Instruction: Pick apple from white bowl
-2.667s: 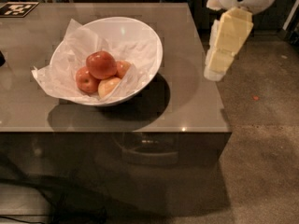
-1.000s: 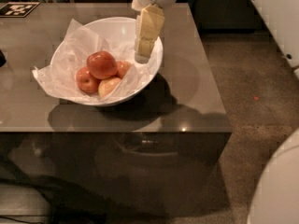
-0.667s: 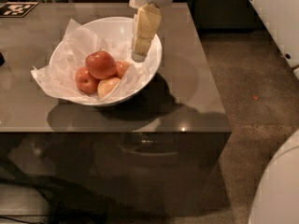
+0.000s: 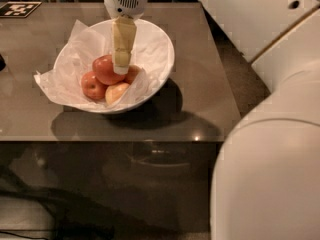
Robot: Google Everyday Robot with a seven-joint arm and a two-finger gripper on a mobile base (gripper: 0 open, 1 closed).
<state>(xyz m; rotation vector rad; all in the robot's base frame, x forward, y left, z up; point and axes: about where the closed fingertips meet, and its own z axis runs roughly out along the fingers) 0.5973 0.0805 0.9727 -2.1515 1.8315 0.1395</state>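
The white bowl (image 4: 161,54), lined with crinkled white paper, stands on the grey table. Inside lie the apple (image 4: 105,69), large, round and deep red, a smaller red apple (image 4: 92,85) at its left front, a pale yellow-pink apple (image 4: 116,92) in front, and part of another red one (image 4: 133,73) at the right. My gripper (image 4: 121,68) reaches down above the bowl from the back, its tan fingers (image 4: 123,41) pointing down with the tip above the right upper side of the large apple.
The grey table (image 4: 200,84) ends at a front edge below the bowl and a right edge next to brown floor (image 4: 235,79). A black-and-white marker tag (image 4: 19,9) lies at the back left. My white arm (image 4: 270,164) fills the right side of the view.
The gripper has moved left from beside the table's right edge to over the bowl, then down to just above the apples. The apples and bowl have not moved.
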